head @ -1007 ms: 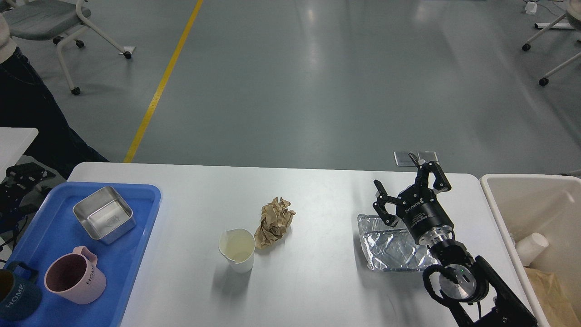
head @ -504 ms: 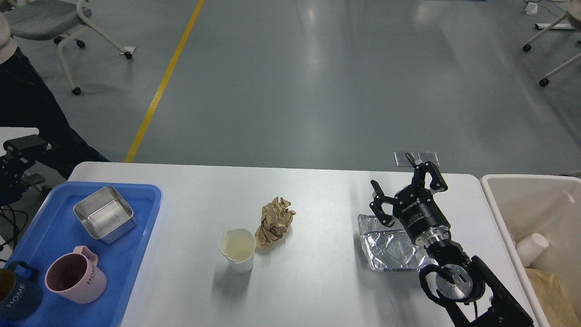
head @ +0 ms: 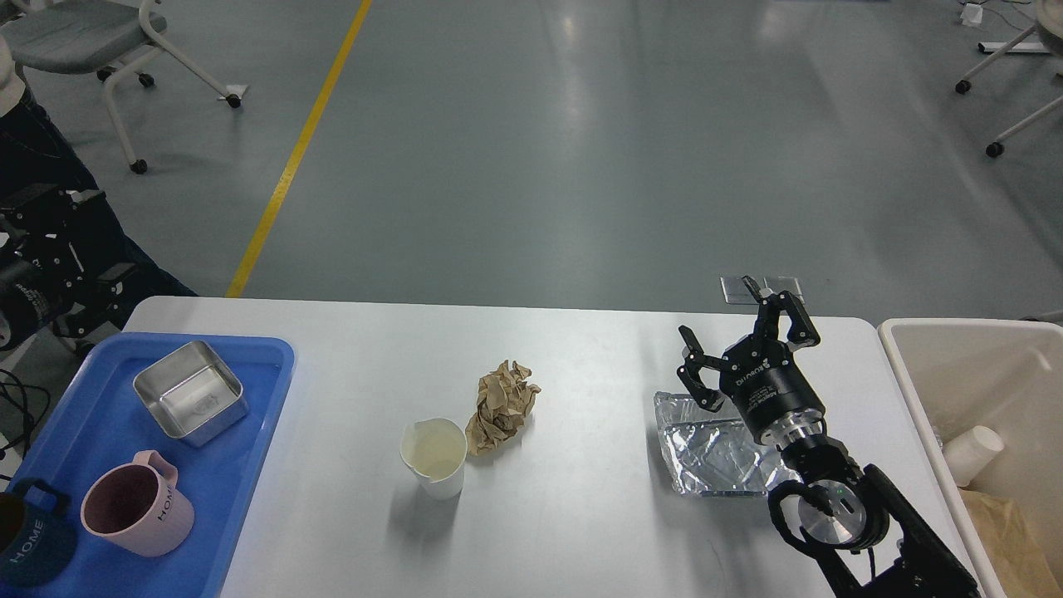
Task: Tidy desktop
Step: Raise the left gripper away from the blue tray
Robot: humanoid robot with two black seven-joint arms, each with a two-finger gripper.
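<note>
The white desktop (head: 581, 515) holds a crumpled brown paper ball (head: 502, 405), a white paper cup (head: 434, 455) standing just left of and in front of it, and a crinkled silver foil tray (head: 714, 455) at the right. My right gripper (head: 721, 311) is open and empty, fingers spread, hovering above the far edge of the foil tray. My left gripper (head: 50, 218) is off the table's left end, dark and partly cut by the view's edge; its fingers cannot be told apart.
A blue tray (head: 249, 465) at the left holds a square steel container (head: 191, 392), a pink mug (head: 137, 503) and a dark blue mug (head: 29, 544). A cream bin (head: 922, 349) at the right holds a paper cup (head: 972, 455) and brown paper.
My left arm has risen at the left edge and moved up and back. My right gripper has shifted slightly left, staying open over the foil tray.
</note>
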